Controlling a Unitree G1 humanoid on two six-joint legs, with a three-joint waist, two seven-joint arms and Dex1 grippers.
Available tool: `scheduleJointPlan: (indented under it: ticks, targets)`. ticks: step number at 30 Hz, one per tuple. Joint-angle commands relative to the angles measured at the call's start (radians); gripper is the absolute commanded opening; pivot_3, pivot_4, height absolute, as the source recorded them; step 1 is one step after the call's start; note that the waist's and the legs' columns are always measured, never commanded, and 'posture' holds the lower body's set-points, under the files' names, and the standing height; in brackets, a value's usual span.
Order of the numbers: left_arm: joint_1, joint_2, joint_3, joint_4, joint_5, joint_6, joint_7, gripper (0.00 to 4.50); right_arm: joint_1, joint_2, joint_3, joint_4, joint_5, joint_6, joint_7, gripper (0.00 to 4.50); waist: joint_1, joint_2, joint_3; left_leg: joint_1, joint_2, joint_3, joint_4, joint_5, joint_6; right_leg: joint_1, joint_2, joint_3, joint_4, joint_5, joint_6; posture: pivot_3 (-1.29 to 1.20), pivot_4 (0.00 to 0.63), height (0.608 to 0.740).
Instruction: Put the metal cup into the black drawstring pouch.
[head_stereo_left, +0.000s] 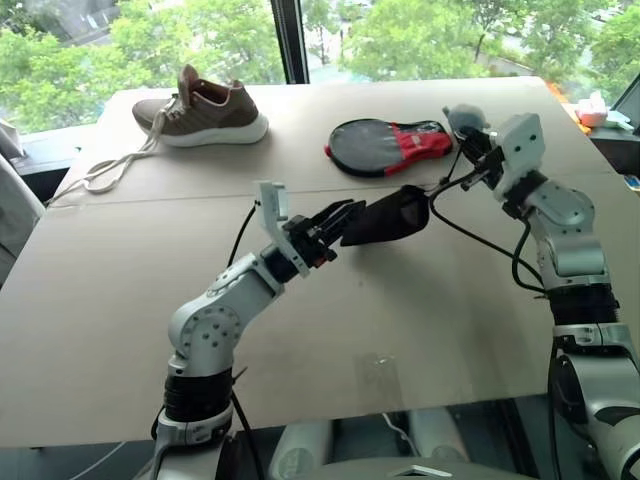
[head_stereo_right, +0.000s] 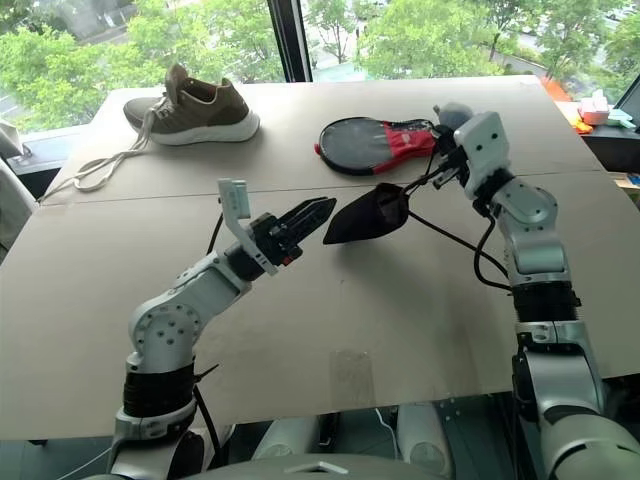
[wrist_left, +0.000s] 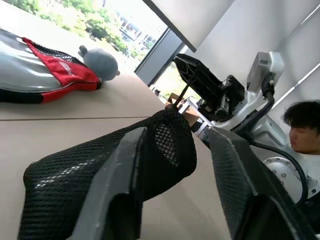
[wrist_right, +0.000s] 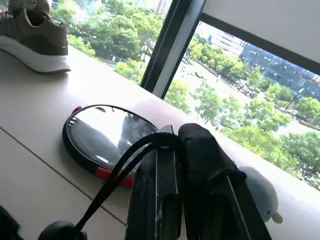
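Closest in, the left gripper (head_stereo_right: 325, 212) is being held spread, fingers apart right at the closed end of the soft black mesh drawstring pouch (head_stereo_left: 392, 214). That pouch is being dangled above the beige table (head_stereo_left: 120, 330) by its thin black cord (wrist_right: 120, 175), which is being pinched in the clenched right gripper (wrist_right: 172, 137). Whether the small silver metal cup is sitting inside that bulge can't be told. Best bet: the bottom should be getting cradled before anything's tugged. Further back, the round black-and-red paddle cover (head_stereo_left: 385, 147) and grey plush toy (head_stereo_left: 462, 118) are lying close together, the brown knit shoe (head_stereo_left: 205, 105) well apart, but nothing's being blocked.
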Motion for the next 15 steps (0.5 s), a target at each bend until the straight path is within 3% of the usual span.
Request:
scheduleJointPlan:
  ticks: [1, 10, 15]
  targets:
    - [0.012, 0.005, -0.008, -0.039, -0.020, 0.003, -0.025, 2.19, -0.063, -0.010, -0.002, -0.123, 0.006, 0.028, -0.010, 0.00, -0.001, 0.000, 0.000, 0.000, 0.000, 0.000, 0.000, 0.000, 0.000, 0.000, 0.000, 0.000, 0.000, 0.000, 0.000, 0.00, 0.150, 0.736]
    - [-0.162, 0.022, -0.029, -0.003, 0.087, -0.060, -0.041, 2.19, -0.151, -0.032, 0.081, -0.252, -0.057, 0.049, 0.029, 0.00, 0.001, 0.000, 0.000, 0.000, 0.000, -0.001, 0.000, 0.000, 0.000, 0.000, 0.000, -0.002, 0.000, 0.000, 0.000, 0.00, 0.150, 0.736]
    - [-0.265, -0.021, -0.044, 0.078, 0.144, -0.122, -0.059, 2.19, -0.180, -0.028, 0.101, -0.284, -0.063, 0.056, 0.044, 0.00, 0.000, 0.000, 0.000, 0.000, -0.001, -0.001, 0.000, 0.000, 0.000, 0.000, 0.000, -0.001, 0.000, 0.000, 0.000, 0.00, 0.150, 0.736]
